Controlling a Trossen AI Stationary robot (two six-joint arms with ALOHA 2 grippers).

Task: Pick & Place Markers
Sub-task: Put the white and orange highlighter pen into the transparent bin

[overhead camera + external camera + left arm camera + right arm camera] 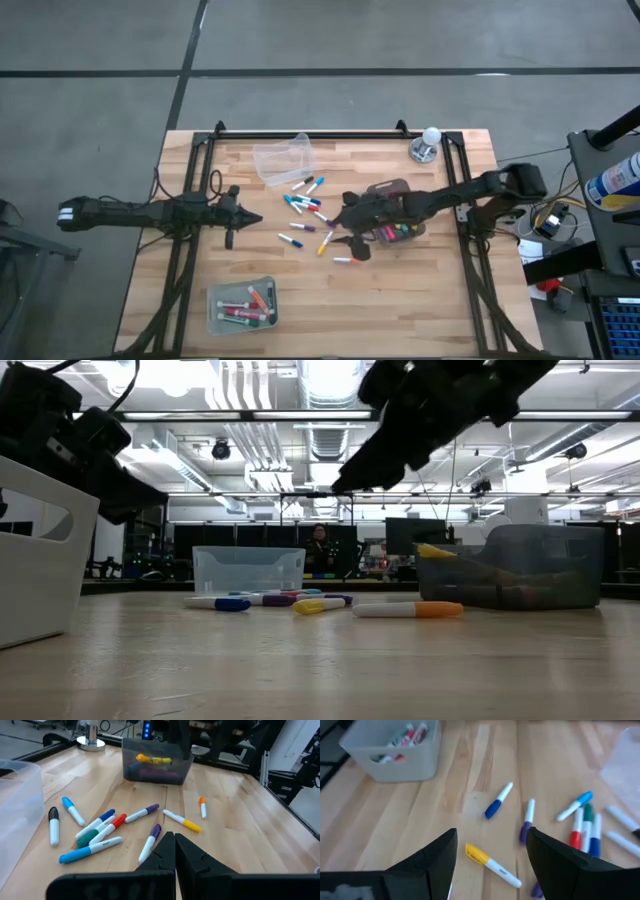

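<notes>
We see a wooden table (pixel 400 300) made of light planks, with a grey floor around it. The markers (pixel 305 205) lie loose in the middle of the table, between the two arms. Some more markers sit in a grey bin (pixel 242 305) near the left front corner, and some in a dark bin (pixel 156 765) under the right arm. A clear bin (pixel 282 158) stands on the far side. The left gripper (pixel 245 218) is clenched tight with nothing in it, just left of the markers. The right gripper (pixel 490 857) is partly open above a yellow-capped marker (pixel 492 865) and holds nothing. Behind the table is a big room with bright ceiling lights (pixel 325 380), and a person (pixel 318 548) stands far off.
</notes>
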